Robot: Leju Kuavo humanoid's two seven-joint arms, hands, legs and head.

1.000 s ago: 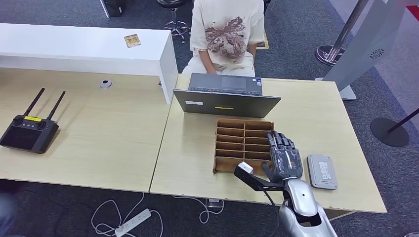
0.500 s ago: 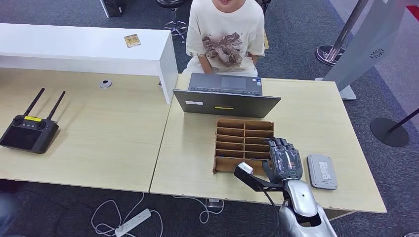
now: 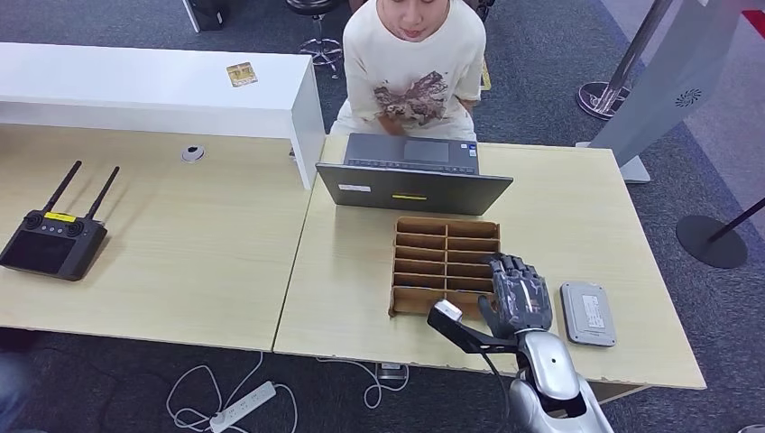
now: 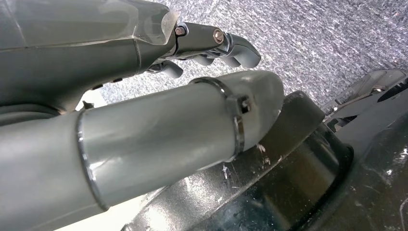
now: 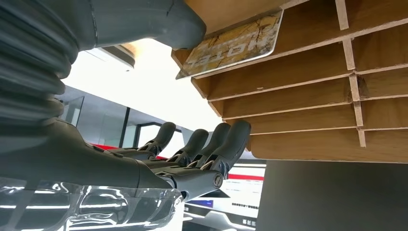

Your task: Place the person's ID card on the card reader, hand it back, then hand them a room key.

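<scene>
My right hand (image 3: 519, 293) hovers over the near right corner of the brown wooden slotted tray (image 3: 444, 244), fingers spread and holding nothing. In the right wrist view a yellowish card printed "HOTEL" (image 5: 231, 45) stands in one tray slot just beside my thumb (image 5: 144, 19); my dark fingers (image 5: 207, 149) stay apart from it. The grey card reader (image 3: 587, 313) lies on the desk right of my hand. My left hand (image 4: 211, 43) hangs over grey carpet, fingers loosely extended and empty. A person in a cream T-shirt (image 3: 415, 63) sits across the desk.
A grey laptop (image 3: 410, 176) stands open between the tray and the person. A small yellowish card (image 3: 241, 74) lies on the white counter (image 3: 153, 86) at the far left. A black remote controller with antennas (image 3: 54, 239) lies on the left desk. Stanchion bases (image 3: 713, 239) stand on the right.
My right hand has drawn back a little toward the desk's near edge, its fingers slightly more bent. The person has leaned forward toward the laptop.
</scene>
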